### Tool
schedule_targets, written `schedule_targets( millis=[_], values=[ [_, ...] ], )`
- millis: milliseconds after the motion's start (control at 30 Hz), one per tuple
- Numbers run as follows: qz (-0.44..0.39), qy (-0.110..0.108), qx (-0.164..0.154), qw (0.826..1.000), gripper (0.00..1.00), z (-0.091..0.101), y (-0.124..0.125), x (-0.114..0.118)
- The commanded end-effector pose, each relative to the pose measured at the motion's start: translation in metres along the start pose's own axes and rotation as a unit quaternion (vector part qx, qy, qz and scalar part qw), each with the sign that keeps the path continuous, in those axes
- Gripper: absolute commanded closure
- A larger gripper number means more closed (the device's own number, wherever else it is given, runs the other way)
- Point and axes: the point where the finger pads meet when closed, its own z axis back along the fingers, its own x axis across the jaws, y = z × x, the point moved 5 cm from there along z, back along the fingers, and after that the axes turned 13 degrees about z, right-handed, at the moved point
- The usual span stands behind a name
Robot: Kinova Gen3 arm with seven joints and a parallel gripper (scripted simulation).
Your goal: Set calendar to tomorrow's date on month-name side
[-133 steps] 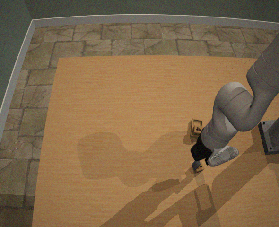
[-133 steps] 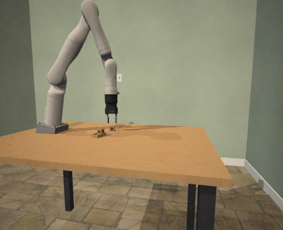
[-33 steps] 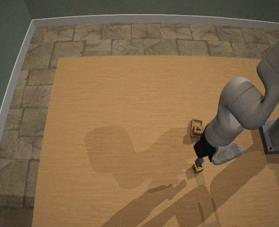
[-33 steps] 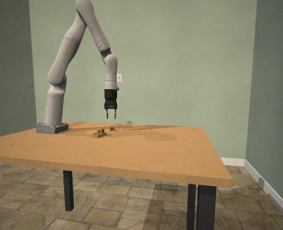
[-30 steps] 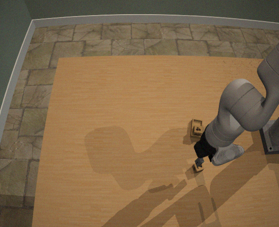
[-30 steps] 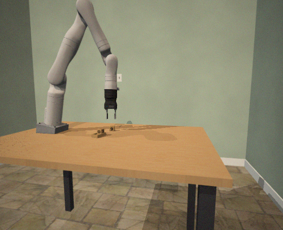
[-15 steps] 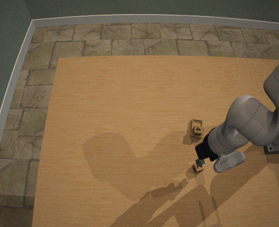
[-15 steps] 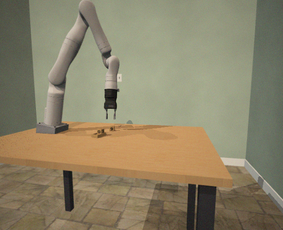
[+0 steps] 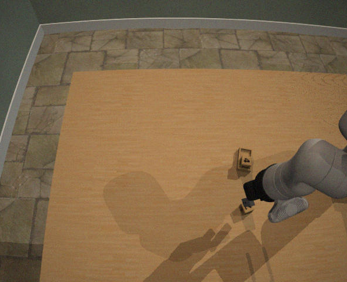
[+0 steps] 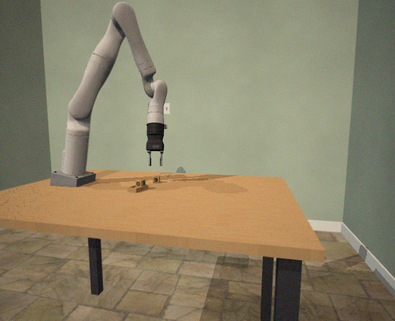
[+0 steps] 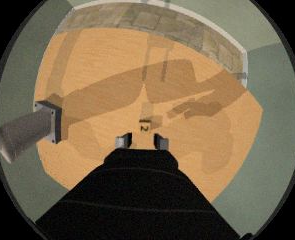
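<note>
Looks roughly half done, at a guess. Can count one number cube (image 9: 246,160) (image 10: 140,182) inside the small wooden tray (image 9: 244,148) (image 10: 138,188), at one end, with a 4 on top and the other end vacant. Seems to sit low enough for the tray floor, though can't confirm full contact there. Can find the tray upright on the table (image 9: 152,121) (image 10: 191,203) (image 11: 97,55), apparently flat.

Find the loose number cube (image 9: 247,209) (image 10: 156,179) (image 11: 145,127) outside, on the table near the tray, with a 2 on top and a 9 on one side. Hangs above the loose cube, well clear: the two-finger gripper (image 9: 247,202) (image 10: 155,164) (image 11: 142,138), jaws most of the way open and holding nothing.

Remains to set the loose cube beside the other, check both digits on the month side (can't read any month name or confirm the date from here), let go and withdraw the arm. Might need a turn first; should avoid knocking the seated cube or tipping the tray during insertion.
</note>
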Motion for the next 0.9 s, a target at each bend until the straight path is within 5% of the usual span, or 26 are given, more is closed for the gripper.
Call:
schedule_targets(
  millis=[0,600,867],
  values=[
    [0.006,-0.002,0.0,1.0,0.13,0.0013,0.004,0.0009],
    [0.005,-0.002,-0.012,1.0,0.13,0.0022,0.0047,0.0021],
    [0.006,0.014,-0.049,0.999,0.13,-0.001,0.0108,0.0017]
  ],
)
